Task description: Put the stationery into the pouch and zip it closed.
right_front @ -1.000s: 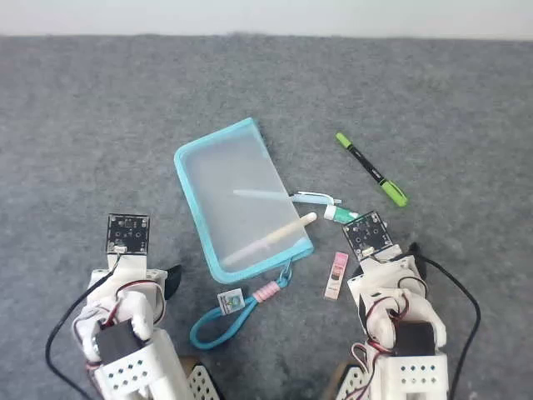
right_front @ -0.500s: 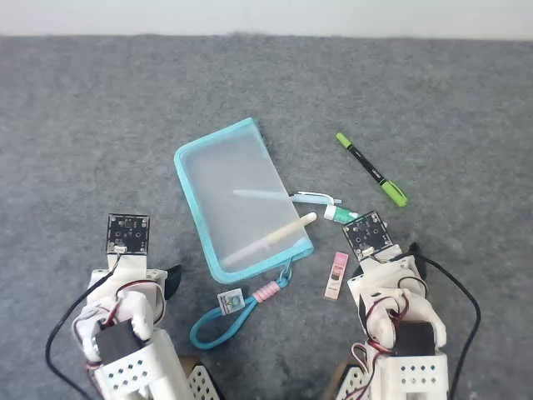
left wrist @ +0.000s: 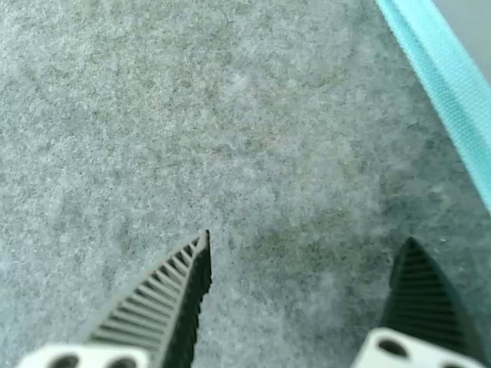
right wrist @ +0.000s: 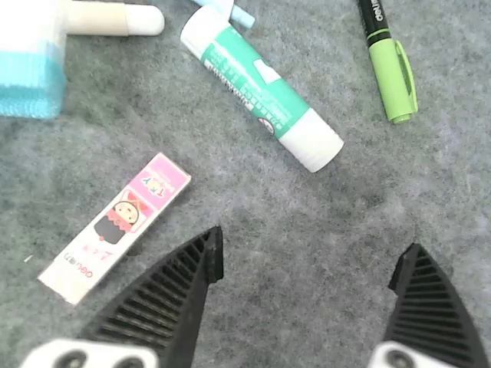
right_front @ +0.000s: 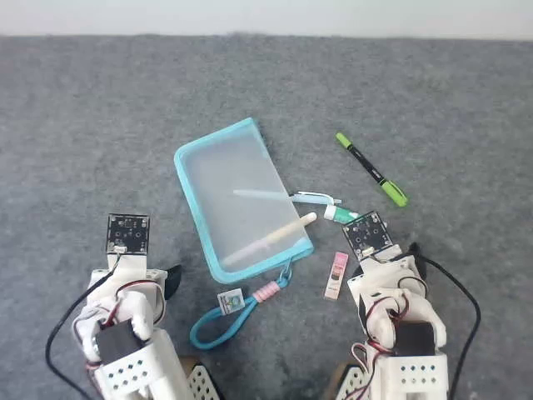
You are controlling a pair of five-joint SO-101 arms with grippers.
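At the lower left of the high view the left end effector (left wrist: 307,239) hangs with its two fingers spread wide, nothing between them, over bare grey counter (right_front: 100,125). At the lower right the right end effector (right wrist: 316,239) is likewise spread and empty. Just left of it lies a small pink eraser (right_front: 336,275) with a cartoon figure on its sleeve, flat on the counter.

Between the two arms, at bottom centre, a blue strap (right_front: 218,325) with a pink section forms a loop, and a small white tag (right_front: 231,299) hangs at it. The strap leads up to the lower corner of the pouch (right_front: 221,167). The pouch is a flat, frosted see-through rectangle edged in turquoise, lying tilted at the centre of the frame.

Two things stick out of its right edge, half inside and half out. One is a cream pen (right_front: 279,234) with a pinkish lower half, the other a pale blue pen (right_front: 312,198) above it. A green-and-white glue stick (right_front: 337,214) lies just right of the cream pen's tip. Farther to the upper right, well apart from the pouch, lies a green marker (right_front: 372,170) with a black middle, set on a diagonal.

Against the frames from a second ago, nothing on the counter has shifted and neither arm has moved.
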